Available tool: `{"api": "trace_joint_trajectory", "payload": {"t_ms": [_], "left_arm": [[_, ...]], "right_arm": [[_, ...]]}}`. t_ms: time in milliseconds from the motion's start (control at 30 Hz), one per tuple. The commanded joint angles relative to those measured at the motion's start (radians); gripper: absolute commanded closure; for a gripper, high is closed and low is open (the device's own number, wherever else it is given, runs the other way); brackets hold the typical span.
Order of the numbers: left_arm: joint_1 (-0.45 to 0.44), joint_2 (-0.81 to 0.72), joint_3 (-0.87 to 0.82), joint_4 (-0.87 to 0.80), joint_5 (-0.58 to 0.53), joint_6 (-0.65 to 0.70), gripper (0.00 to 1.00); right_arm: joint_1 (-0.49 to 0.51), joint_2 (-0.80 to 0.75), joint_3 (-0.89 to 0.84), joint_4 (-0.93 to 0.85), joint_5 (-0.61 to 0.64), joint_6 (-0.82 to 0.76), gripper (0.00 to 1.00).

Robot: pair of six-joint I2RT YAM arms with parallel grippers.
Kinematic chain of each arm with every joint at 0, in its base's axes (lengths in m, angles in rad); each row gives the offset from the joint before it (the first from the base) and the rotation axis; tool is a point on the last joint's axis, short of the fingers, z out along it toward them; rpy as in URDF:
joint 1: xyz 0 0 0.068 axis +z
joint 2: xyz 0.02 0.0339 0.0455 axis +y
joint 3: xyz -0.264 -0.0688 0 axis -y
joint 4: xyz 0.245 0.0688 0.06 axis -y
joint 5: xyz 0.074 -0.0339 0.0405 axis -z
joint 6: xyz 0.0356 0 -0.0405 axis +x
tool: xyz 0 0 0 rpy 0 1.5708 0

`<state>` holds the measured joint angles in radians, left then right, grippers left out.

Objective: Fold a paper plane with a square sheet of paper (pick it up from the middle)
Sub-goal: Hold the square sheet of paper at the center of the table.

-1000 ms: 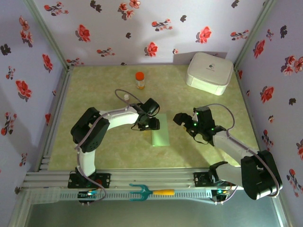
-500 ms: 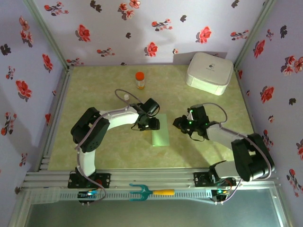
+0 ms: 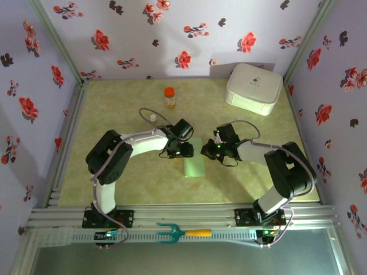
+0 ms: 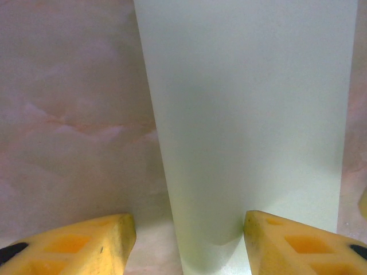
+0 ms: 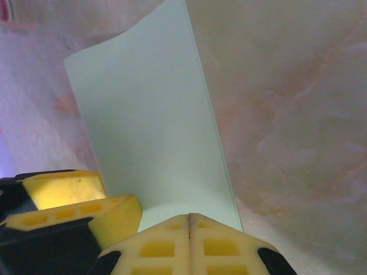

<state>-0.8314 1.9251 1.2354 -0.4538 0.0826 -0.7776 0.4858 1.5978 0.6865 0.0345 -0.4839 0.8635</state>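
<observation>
Paper first: the pale green sheet of paper [image 3: 195,161] lies flat on the table [image 3: 114,114] as a narrow rectangle, longer than it is wide, directly between the two grippers. The left gripper [image 3: 184,150] sits at its far left corner with the jaws spread apart and nothing clasped. From the left wrist, the sheet [image 4: 246,114] runs straight ahead of the left gripper [image 4: 189,232]; one yellow finger [image 4: 86,240] is off the paper over bare table, and the other [image 4: 298,240] is over the sheet's near end. The right gripper [image 3: 206,152] is at the sheet's far right edge, clenched, its two pads [image 5: 160,243] pressed together along a thin seam. From the right wrist, the sheet [image 5: 149,132] stretches away just ahead of the right gripper [image 5: 189,226], its near edge meeting the fingertips; whether any paper is pinched between them I cannot tell. The left gripper's fingers [image 5: 71,192] show just to its left.
</observation>
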Motion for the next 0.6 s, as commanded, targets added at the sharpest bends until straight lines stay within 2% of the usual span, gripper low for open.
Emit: {"api": "trace_joint_trajectory", "payload": {"t_ms": [0, 433, 567], "left_arm": [[0.007, 0.084, -0.033, 0.013, -0.037, 0.029, 0.44], [0.007, 0.092, -0.028, 0.016, -0.028, 0.029, 0.43], [0.006, 0.092, -0.028, 0.016, -0.027, 0.031, 0.43]], "right_arm": [[0.017, 0.033, 0.038, -0.03, -0.01, -0.027, 1.0], [0.036, 0.096, 0.069, -0.046, -0.044, -0.056, 1.0], [0.036, 0.12, 0.076, -0.168, 0.02, -0.115, 1.0]]}}
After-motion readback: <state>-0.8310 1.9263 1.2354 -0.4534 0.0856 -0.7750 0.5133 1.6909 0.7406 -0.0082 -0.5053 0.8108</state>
